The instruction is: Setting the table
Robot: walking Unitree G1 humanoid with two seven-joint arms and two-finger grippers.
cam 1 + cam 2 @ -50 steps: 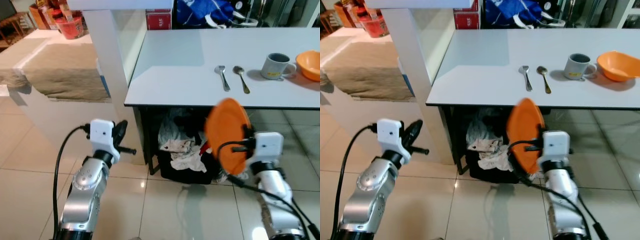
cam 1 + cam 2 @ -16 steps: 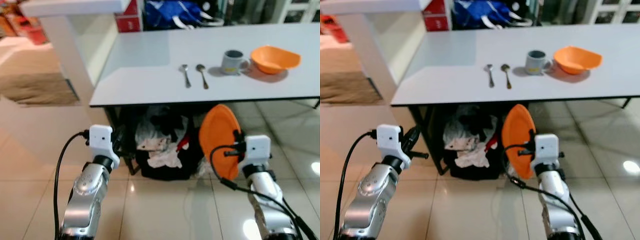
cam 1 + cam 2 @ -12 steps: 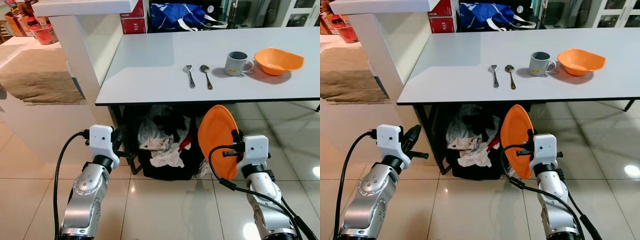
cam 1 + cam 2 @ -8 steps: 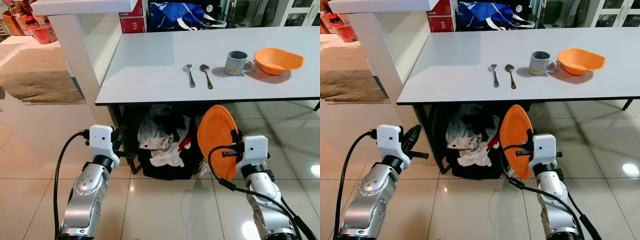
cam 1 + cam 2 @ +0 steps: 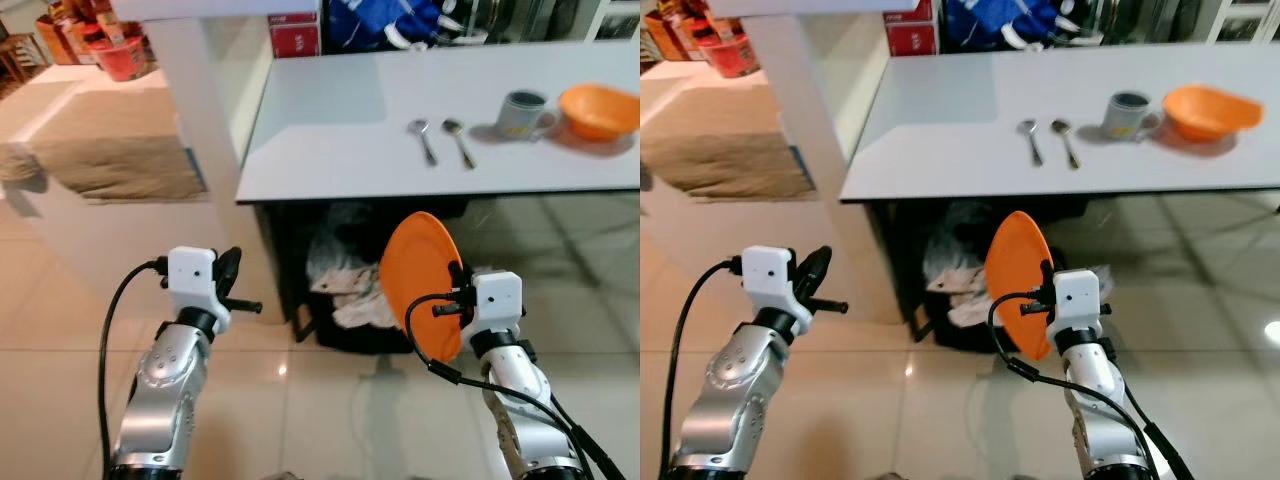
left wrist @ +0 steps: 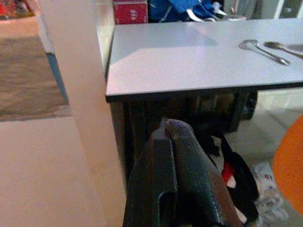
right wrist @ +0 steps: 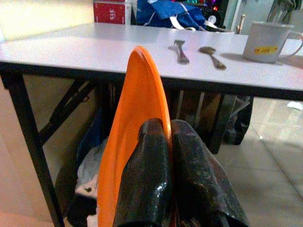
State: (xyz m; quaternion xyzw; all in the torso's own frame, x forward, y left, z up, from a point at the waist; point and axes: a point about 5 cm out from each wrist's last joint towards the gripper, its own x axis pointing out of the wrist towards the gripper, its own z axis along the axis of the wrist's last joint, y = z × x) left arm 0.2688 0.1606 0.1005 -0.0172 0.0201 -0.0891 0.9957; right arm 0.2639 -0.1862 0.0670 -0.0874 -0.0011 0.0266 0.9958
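My right gripper is shut on the rim of an orange plate, holding it on edge below the table's front edge. The grey table stands ahead. On it lie a fork and a spoon side by side. Right of them stand a grey mug and an orange bowl. My left gripper is shut and empty, held low at the left, short of the table's near left corner.
A white pillar rises at the table's left corner. Under the table sits a dark basket of crumpled cloth. A beige cushioned bench lies at the left. A red box and a blue bag are beyond the table.
The camera has moved, so the table and its things sit further right in the picture. The plate stays in my right gripper, and both arms hold as before.
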